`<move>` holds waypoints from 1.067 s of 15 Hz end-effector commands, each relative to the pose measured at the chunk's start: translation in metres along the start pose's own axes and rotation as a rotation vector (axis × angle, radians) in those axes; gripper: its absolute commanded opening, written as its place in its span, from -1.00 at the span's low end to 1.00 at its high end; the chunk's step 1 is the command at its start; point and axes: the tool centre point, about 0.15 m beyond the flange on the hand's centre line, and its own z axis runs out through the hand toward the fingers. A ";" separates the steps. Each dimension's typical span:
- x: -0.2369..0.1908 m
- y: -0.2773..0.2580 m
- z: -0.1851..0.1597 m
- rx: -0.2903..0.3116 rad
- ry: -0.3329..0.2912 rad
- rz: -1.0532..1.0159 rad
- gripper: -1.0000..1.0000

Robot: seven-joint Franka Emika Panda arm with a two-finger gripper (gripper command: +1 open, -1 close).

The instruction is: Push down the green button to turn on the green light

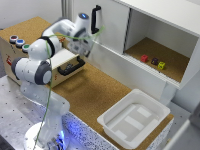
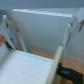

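Note:
The green button (image 1: 26,48) is a small round cap on top of a wooden box (image 1: 10,55) at the exterior view's left. It sits in a row with a blue button (image 1: 20,43) and a dark red button (image 1: 13,38). My gripper (image 1: 96,19) is up in the air near the white cabinet, well to the exterior view's right of the buttons and above the box. In the wrist view the gripper (image 2: 41,22) is open and empty, with its fingers (image 2: 75,25) wide apart. The buttons are out of the wrist view.
The box has a drawer with a black handle (image 1: 70,67), which also shows in the wrist view (image 2: 70,73). A white cabinet (image 1: 115,25) has an open compartment holding three small cubes (image 1: 153,61). A white tray (image 1: 134,119) lies at the front right. My own arm's elbow (image 1: 35,67) is beside the box.

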 end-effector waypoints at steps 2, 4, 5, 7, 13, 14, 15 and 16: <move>0.018 -0.084 -0.008 0.112 -0.143 -0.246 1.00; 0.012 -0.128 -0.007 0.175 -0.220 -0.356 1.00; 0.008 -0.147 -0.007 0.188 -0.249 -0.403 1.00; -0.003 -0.207 -0.005 0.224 -0.328 -0.498 1.00; -0.047 -0.309 0.002 0.075 -0.370 -0.618 1.00; -0.055 -0.320 0.009 0.065 -0.362 -0.654 -1.00; -0.062 -0.324 0.017 0.064 -0.372 -0.662 -1.00; -0.069 -0.324 0.025 0.082 -0.365 -0.652 -1.00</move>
